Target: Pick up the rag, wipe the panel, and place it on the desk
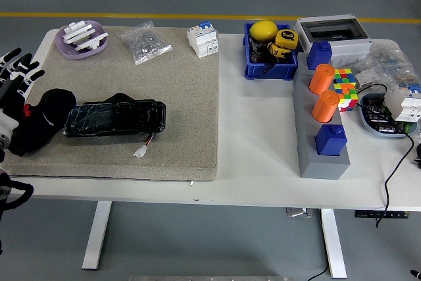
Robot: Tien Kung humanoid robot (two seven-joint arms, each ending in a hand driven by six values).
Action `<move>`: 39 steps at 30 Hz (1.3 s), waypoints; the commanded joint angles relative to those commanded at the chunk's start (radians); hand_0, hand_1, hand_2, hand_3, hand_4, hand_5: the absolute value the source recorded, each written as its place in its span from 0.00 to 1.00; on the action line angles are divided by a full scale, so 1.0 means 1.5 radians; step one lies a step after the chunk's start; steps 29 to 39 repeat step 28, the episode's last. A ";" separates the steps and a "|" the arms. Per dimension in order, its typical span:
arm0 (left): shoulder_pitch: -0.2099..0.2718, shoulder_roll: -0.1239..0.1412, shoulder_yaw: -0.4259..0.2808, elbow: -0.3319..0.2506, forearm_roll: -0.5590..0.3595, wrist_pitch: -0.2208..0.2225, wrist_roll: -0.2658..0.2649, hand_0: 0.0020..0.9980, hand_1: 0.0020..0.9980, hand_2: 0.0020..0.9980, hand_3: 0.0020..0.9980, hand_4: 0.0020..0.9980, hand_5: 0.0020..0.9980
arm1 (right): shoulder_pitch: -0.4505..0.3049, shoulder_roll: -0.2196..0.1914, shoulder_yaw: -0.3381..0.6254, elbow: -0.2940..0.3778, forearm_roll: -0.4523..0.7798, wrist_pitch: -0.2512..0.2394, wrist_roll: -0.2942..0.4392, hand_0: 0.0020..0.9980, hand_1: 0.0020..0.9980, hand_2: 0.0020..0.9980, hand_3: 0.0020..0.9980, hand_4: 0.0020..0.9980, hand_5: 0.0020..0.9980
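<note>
Right now my left robot hand (14, 74) sits at the left edge of the bench (263, 129), fingers spread and holding nothing, just beside the black rag (41, 120). The rag lies bunched on the left edge of the grey mat (177, 97), touching the left end of the black panel (115, 118), which lies flat on the mat with a small white plug (140, 152) on a wire trailing toward the mat's front edge. My right robot hand just shows its fingertips at the bottom right corner of the view.

I judge this to be the very first step: the rag is not yet picked up, nothing wiped. The next move calls for bringing my fingers down over the rag and closing on a good bunch of cloth without nudging the panel it leans on.

As for containers: the purple dish (81, 38) at the mat's far left corner holds white plastic pieces. The blue bin (270, 51) near the far edge holds a yellow ball (264, 29), a yellow tape measure (285, 39) and dark small parts I cannot make out. The grey box (332, 34) beside it has a window, contents unclear. The shallow bowl (388, 120) at the right edge holds circuit-like parts.
</note>
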 joint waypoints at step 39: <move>-0.013 0.005 0.019 0.007 0.040 0.011 0.032 0.53 0.58 0.60 0.58 0.80 0.12 | -0.007 0.010 0.034 -0.005 0.000 0.000 -0.002 0.74 0.53 0.65 0.62 1.00 0.61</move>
